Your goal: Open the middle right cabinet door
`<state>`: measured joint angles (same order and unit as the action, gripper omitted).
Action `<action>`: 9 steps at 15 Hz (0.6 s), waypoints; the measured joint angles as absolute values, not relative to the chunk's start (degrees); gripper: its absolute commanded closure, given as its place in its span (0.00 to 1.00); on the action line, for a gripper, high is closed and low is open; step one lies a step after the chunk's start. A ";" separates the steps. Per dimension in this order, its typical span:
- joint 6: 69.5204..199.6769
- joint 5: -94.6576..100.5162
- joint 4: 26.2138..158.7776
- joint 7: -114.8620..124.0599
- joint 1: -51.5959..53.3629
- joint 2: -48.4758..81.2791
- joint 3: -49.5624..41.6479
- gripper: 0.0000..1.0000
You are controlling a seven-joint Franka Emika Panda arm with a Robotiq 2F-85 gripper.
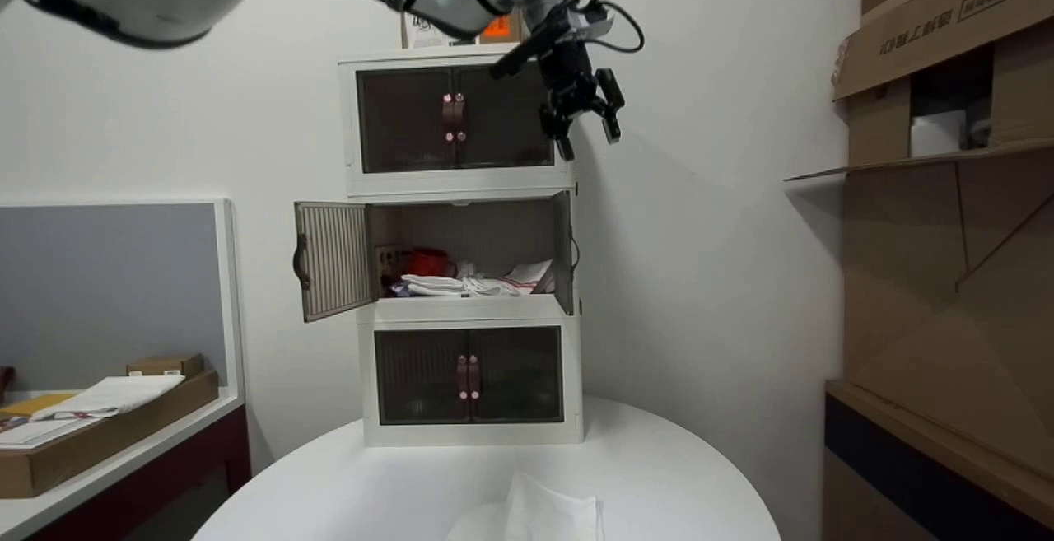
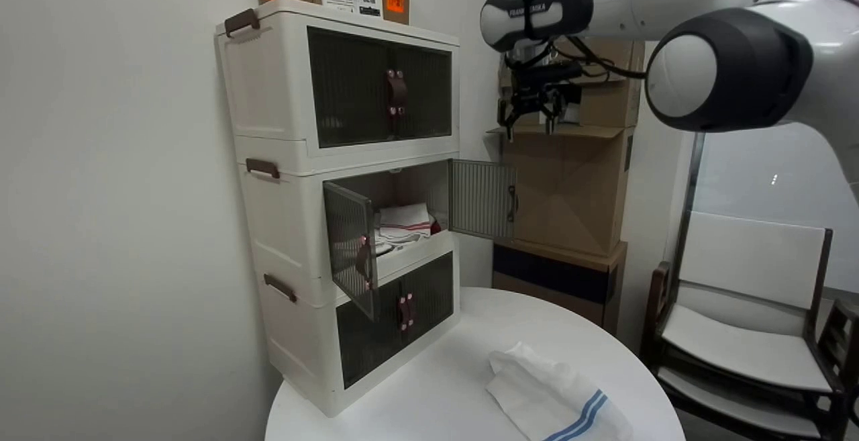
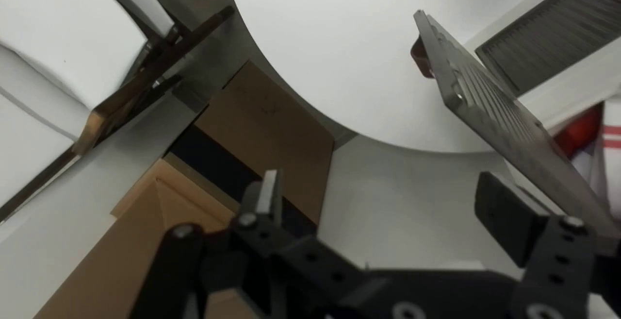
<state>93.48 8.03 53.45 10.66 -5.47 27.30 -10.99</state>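
Observation:
The middle right cabinet door (image 1: 563, 253) stands open, swung outward. It is seen nearly edge-on in an exterior view, with its handle on the outer side. Its ribbed inner face (image 2: 480, 198) shows in an exterior view, and the wrist view looks down on it (image 3: 485, 95). The middle left door (image 1: 333, 261) also stands open, wider; it shows in an exterior view (image 2: 352, 246). My gripper (image 1: 590, 144) is open and empty, pointing down. It hangs above the right door, apart from it (image 2: 531, 133). In the wrist view the gripper (image 3: 381, 188) has nothing between its fingers.
The white cabinet (image 1: 469, 434) stands on a round white table (image 2: 483, 320). Its upper and lower doors are shut. A red cup (image 1: 428, 262) and towels (image 1: 461, 286) lie in the middle tier. Another towel (image 2: 547, 394) lies on the table. Cardboard boxes (image 2: 557, 186) stand beyond.

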 measured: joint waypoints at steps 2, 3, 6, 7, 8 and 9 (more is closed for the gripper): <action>94.96 8.06 54.09 10.95 -4.34 22.84 -10.93 0.00; 96.13 7.99 55.08 11.62 -3.57 20.22 -10.78 0.00; 100.57 5.69 61.88 16.41 -0.99 12.45 -9.06 0.00; 103.43 4.01 64.86 18.40 -0.23 10.57 -8.21 0.00; 106.78 2.16 67.89 20.22 0.42 9.28 -7.40 0.00; 110.62 0.33 71.03 22.04 0.99 8.42 -6.64 0.00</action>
<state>110.62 0.33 71.03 22.04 0.99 8.42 -6.64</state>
